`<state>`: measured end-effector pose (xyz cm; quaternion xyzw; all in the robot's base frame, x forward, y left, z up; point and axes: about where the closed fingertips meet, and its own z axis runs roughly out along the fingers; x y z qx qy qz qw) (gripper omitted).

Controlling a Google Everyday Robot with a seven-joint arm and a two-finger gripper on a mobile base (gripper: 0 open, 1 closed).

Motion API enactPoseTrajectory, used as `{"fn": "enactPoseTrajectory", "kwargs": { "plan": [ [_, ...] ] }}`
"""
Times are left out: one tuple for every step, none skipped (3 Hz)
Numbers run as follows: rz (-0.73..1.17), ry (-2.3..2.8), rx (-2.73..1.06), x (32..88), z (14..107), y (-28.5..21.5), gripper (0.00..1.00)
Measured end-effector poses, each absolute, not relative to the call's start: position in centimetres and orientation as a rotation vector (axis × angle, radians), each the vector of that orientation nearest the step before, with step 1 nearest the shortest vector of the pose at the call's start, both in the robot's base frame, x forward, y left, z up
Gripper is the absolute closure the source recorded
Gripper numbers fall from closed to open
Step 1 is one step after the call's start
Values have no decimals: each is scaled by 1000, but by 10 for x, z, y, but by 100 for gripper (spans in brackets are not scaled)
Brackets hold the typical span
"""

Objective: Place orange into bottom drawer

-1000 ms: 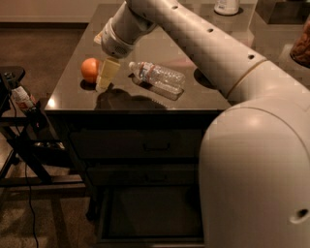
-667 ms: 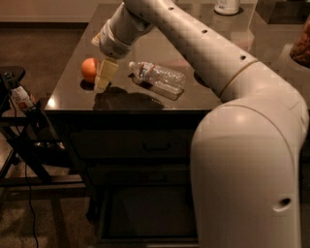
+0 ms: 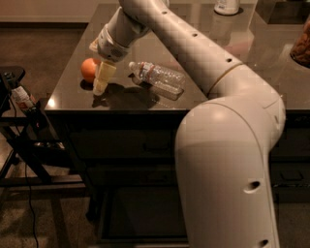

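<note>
The jaws are hanging low over the worktop [image 3: 72, 99], just to the right of the orange [image 3: 88, 69]. They are spread wide open, but I cannot tell whether they are touching the fruit. Over the last second they have been dipping slightly and edging toward the orange, while the arm's [image 3: 227, 160] big elbow has been swinging in front of the cabinet and is now covering much of its right half. The orange is sitting where it was, near the worktop's front left corner, so the grasp is apparently not made and the carry down is yet to begin. The bottom drawer [image 3: 140, 218] is standing pulled out at the foot of the cabinet, its dark tray showing nothing inside, ready to receive the fruit.

Counting what is showing:
- 1 orange.
- 1 clear plastic bottle [image 3: 157, 80], lying on its side just right of the jaws.
- 1 open drawer.
- What look like 2 shallower shut drawers above it.
- 1 white container [image 3: 226, 6], cut off at the far edge.
</note>
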<state>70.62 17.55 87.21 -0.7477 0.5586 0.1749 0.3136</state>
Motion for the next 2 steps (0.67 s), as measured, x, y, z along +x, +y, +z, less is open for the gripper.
{"fn": "enactPoseTrajectory", "kwargs": {
  "plan": [
    [495,1475,-1992,707,865,179,0],
    [522,1480,-2003,708,860,184,0]
  ]
}}
